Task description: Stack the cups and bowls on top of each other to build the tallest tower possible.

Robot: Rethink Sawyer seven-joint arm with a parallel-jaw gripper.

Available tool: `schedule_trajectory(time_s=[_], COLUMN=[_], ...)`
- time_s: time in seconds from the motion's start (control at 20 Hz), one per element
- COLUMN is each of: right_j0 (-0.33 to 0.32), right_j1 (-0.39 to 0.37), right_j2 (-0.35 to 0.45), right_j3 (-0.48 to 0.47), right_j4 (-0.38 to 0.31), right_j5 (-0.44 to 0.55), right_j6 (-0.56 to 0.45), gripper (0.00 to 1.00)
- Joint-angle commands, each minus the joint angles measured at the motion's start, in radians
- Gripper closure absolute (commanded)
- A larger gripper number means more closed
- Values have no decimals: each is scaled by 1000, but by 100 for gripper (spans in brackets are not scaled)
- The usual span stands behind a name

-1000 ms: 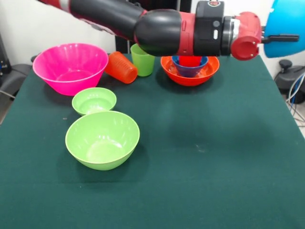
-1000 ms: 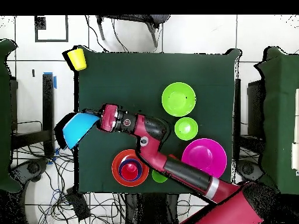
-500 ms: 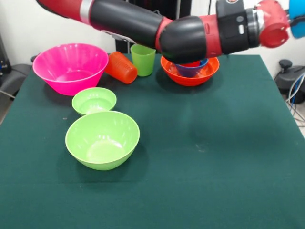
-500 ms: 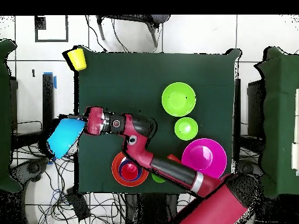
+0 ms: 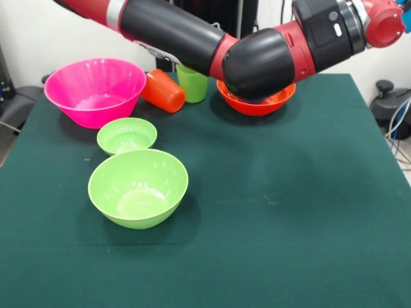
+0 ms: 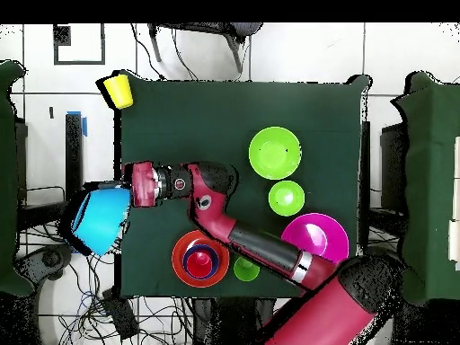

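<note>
In the overhead view my gripper (image 6: 123, 191) is shut on the rim of the large blue bowl (image 6: 97, 218) and holds it tilted in the air, beyond the table's left edge. In the front view both are past the top right edge. The wide orange bowl (image 6: 179, 248) holds the small dark blue bowl (image 6: 186, 255) with the red cup (image 6: 199, 262) inside. In the front view the arm hides all but the orange bowl's (image 5: 258, 106) front. The huge pink bowl (image 5: 94, 90), small green bowl (image 5: 126, 135), large green bowl (image 5: 138, 187), light green cup (image 5: 192, 83) and toppled orange cup (image 5: 164, 91) stand apart.
The yellow cup (image 6: 118, 89) sits at the table's far left corner in the overhead view. My arm (image 5: 192, 32) crosses above the table's back in the front view. Chairs and cables surround the green table (image 5: 289, 224).
My arm has swung the blue bowl further outward past the table's edge. In the front view the wrist rose and the bowl left the picture at the top right.
</note>
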Motion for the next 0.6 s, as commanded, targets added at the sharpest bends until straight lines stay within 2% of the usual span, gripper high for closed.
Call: schedule_trajectory(time_s=[0.05,0.3,0.45,0.6], right_j0=[38,41,59,102], right_j1=[-38,-44,-43,-79], right_j2=[-103,-100,-110,-150], right_j3=[-196,-194,-235,-313], right_j4=[62,57,45,8], right_j5=[74,56,101,195], right_j6=[60,52,28,20], gripper=[100,100,100,100])
